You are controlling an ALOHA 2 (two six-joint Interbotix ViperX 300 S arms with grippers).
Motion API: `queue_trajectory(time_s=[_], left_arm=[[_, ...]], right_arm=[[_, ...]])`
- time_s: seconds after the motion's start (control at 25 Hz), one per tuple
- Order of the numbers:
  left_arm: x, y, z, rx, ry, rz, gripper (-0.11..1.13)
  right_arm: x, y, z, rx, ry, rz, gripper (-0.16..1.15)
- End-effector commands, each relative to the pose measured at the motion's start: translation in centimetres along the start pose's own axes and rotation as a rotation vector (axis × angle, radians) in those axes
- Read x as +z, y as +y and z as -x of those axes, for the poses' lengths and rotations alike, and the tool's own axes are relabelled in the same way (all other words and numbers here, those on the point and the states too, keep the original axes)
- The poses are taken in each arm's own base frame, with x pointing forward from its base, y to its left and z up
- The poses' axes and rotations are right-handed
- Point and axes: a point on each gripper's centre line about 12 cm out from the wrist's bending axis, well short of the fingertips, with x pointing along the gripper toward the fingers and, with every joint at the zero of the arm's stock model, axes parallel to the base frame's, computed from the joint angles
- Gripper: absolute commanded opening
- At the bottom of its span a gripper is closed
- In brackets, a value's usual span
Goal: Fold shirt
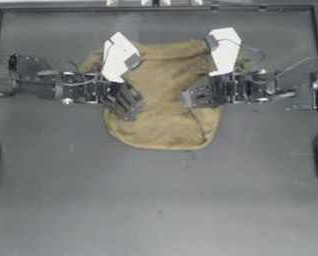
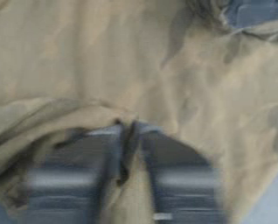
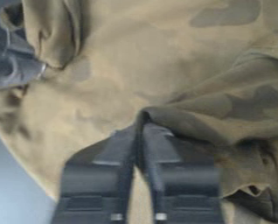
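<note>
Both end effectors, left (image 1: 126, 106) and right (image 1: 188, 97), pinch the soft tan camouflage shirt (image 1: 163, 120) between them mid-fold; next, lay it flat.

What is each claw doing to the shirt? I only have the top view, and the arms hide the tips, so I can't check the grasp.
Observer: The left claw is shut on a raised fold of the tan short-sleeved camouflage cloth shirt, as the left wrist view shows.
Operator: And the right one?
Observer: The right claw is also pinched shut on a ridge of cloth.
Operator: Is any fabric bunched under them?
Observer: Yes, the right wrist view shows thick, camouflage-patterned folds piled beside that claw.
Operator: Can either wrist view see the other arm?
Observer: The right wrist view shows a dark part, probably the left arm, at the cloth's far edge.
</note>
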Motion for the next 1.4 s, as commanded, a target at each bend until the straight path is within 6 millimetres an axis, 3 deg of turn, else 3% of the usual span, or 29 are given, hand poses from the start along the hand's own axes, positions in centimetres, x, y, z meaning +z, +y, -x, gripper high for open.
queue_trajectory(time_s=[0.04,0.2,0.64,1.04,1.16,1.4], left_arm=[[2.0,-1.0,1.3,-0.048,-0.075,-0.007,1.05],[2.7,-1.2,2.1,-0.055,-0.103,-0.03,0.96],[4.7,-1.0,4.9,-0.027,-0.17,-0.114,0.98],[6.0,0.0,8.4,0.156,-0.144,-0.233,1.03],[5.5,0.8,9.3,0.238,-0.072,-0.281,1.03],[4.9,3.2,9.1,0.381,0.071,-0.314,1.03]], right_arm=[[1.0,1.2,0.6,0.04,-0.03,0.014,1.02],[1.7,1.7,1.1,0.035,-0.048,0.04,1.0],[3.3,2.3,3.6,-0.017,-0.1,0.089,1.0],[4.9,2.8,6.7,-0.102,-0.148,0.147,1.0],[5.2,2.9,7.8,-0.176,-0.127,0.189,1.0],[5.2,2.9,8.9,-0.273,-0.02,0.26,0.99]])
